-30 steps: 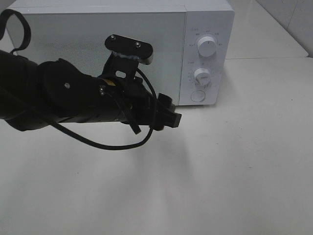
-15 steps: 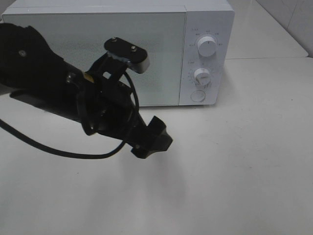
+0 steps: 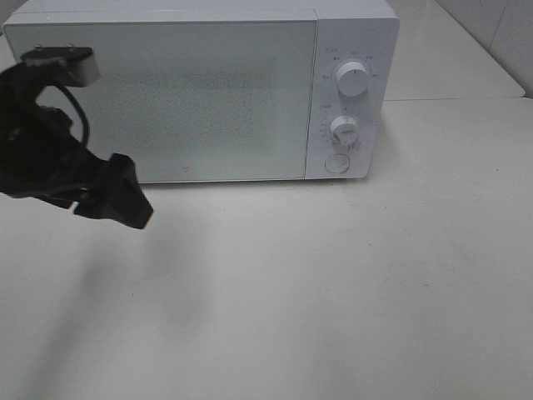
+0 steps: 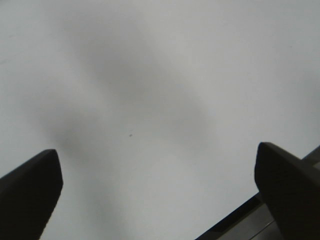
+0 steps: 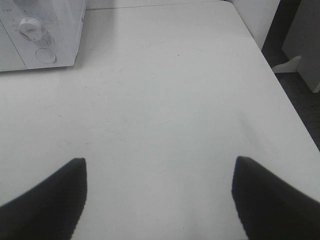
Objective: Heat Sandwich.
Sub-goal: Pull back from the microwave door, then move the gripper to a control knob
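**A:** High view, left edge?

**B:** Black left end effector (image 3: 125, 202), left of frame, held above the white matte bench (image 3: 333, 292). It overlaps the lower left corner of the white boxy microwave oven (image 3: 200, 25). Cannot tell whether they touch. Soft shadow on the bench below it.

**A:** Released or clenched?

**B:** Released. In the left wrist view (image 4: 157, 195) the two dark fingers (image 4: 30, 192) sit at opposite lower corners, with only bare bench between them.

**A:** The other arm?

**B:** Black right end effector (image 5: 160, 200) shows in its own wrist view only. Also spread wide, gripping nothing, over bare bench. The oven's control corner (image 5: 60, 30) is at the upper left of that frame, well apart from the fingers.

**A:** The oven itself?

**B:** Across the top of the high view. The pale frosted door pane (image 3: 166, 100) is shut flush. On the panel to its right, two round white dials, upper (image 3: 353, 79) and lower (image 3: 343, 129), with a round white button (image 3: 336, 162) beneath.

**A:** Sandwich?

**B:** Not seen in any view. Nothing reads through the frosted pane, so I cannot tell where it lies.
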Robot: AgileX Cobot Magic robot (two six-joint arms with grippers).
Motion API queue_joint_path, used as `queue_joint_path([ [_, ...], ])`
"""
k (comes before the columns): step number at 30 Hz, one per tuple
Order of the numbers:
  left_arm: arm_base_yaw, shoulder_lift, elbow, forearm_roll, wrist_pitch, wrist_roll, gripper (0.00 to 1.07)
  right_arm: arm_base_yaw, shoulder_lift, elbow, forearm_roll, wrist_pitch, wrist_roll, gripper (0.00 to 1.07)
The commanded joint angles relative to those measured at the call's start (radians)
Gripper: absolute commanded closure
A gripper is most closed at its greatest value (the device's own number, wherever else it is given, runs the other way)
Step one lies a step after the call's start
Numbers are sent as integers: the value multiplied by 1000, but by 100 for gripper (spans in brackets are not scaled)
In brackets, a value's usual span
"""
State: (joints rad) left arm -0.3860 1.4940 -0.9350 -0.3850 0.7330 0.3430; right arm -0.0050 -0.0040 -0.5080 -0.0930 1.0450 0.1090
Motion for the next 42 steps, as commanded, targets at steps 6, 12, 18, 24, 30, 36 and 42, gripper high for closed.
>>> queue_joint_path([
  [6, 175, -82, 4, 115, 127, -147, 4, -8, -27, 1, -2, -8, -8, 31],
  [12, 297, -122, 4, 205, 217, -210, 4, -8, -27, 1, -2, -8, -8, 31],
  [18, 401, -200, 5, 256, 264, -278, 4, -8, -27, 1, -2, -8, -8, 31],
  [24, 408, -298, 34, 266, 281, -277, 4, -8, -27, 1, -2, -8, -8, 31],
  [30, 408, -435, 150, 313, 274, -278, 4, -8, -27, 1, -2, -8, -8, 31],
  [36, 408, -558, 219, 318, 274, -281, 4, -8, -27, 1, -2, -8, -8, 31],
  [42, 408, -757, 316, 321, 280, -293, 4, -8, -27, 1, -2, -8, -8, 31],
])
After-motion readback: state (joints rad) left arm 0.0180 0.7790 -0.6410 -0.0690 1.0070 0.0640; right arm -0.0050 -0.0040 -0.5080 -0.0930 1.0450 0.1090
